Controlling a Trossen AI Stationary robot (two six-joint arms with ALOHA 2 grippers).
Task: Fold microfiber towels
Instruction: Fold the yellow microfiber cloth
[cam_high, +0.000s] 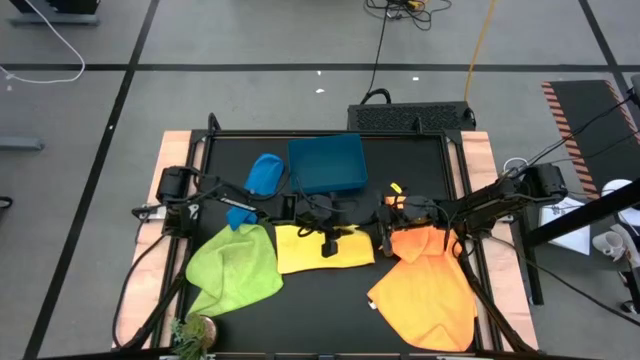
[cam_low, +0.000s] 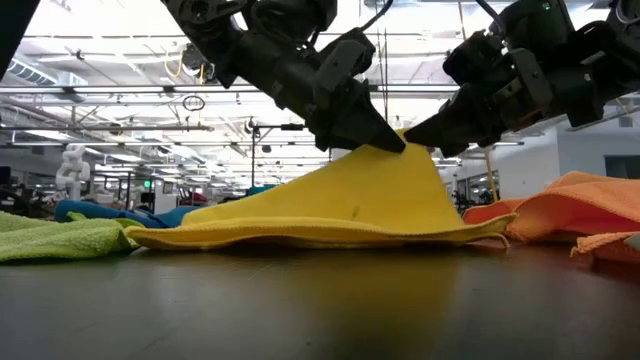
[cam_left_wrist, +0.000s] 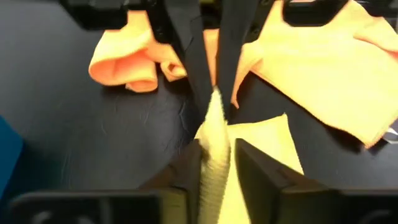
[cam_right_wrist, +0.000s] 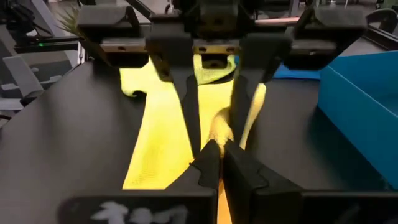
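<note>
The yellow towel lies at the table's middle, with one part near its far right side drawn up into a peak; the rest lies flat. My left gripper and my right gripper meet tip to tip at that peak, both shut on the yellow cloth. The green towel lies to the left. The blue towel lies at the far left beside the bin. Two orange towels lie to the right. My left gripper pinches a raised fold of the yellow towel between its two fingers, slanting down from the table's left. The fold stands up as a ridge, and the towel's near part lies on the table. My right gripper pinches the same raised peak of the yellow towel between its fingertips, slanting down from the table's right, opposite the left fingers. The cloth slopes down from the hold onto the table.
A rigid teal bin stands at the far middle of the table. A small potted plant sits at the near left corner. The orange towels are bunched close to my right arm.
</note>
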